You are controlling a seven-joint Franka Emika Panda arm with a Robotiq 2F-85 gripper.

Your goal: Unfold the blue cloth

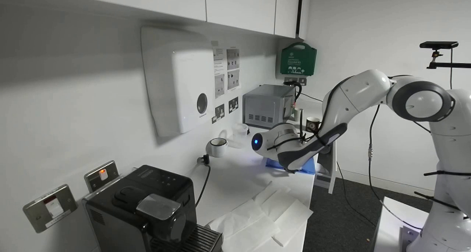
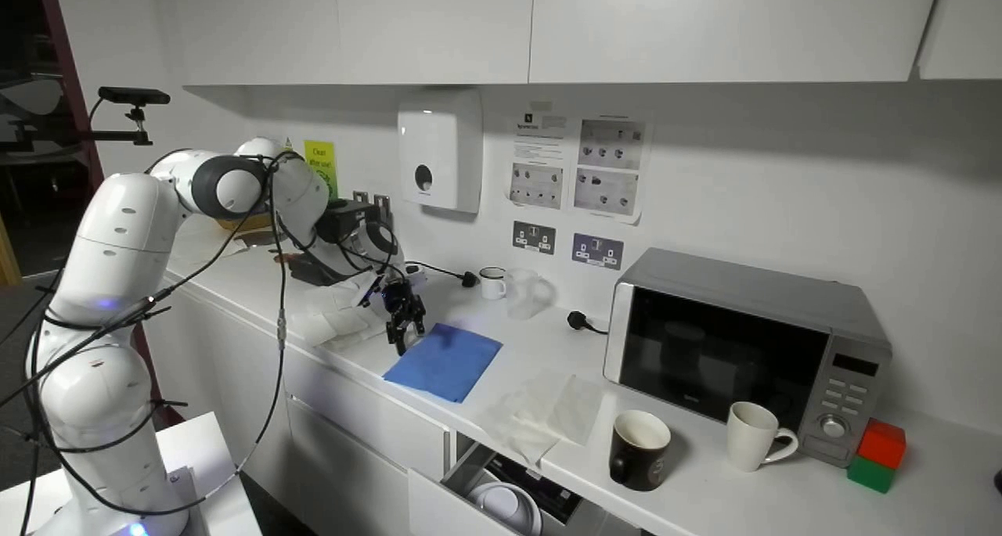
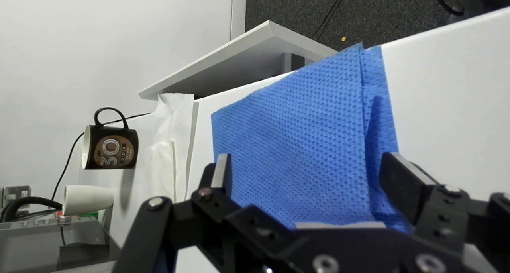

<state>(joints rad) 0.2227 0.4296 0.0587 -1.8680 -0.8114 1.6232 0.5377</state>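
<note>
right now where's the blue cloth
In an exterior view the blue cloth lies at the front of the counter, left of the microwave, with white sheets on either side and the open gripper by its left edge.

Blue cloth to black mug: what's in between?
Wrinkled white sheeting, probably paper towel, lies between the blue cloth and black mug; shows in an exterior view and the wrist view.
</note>
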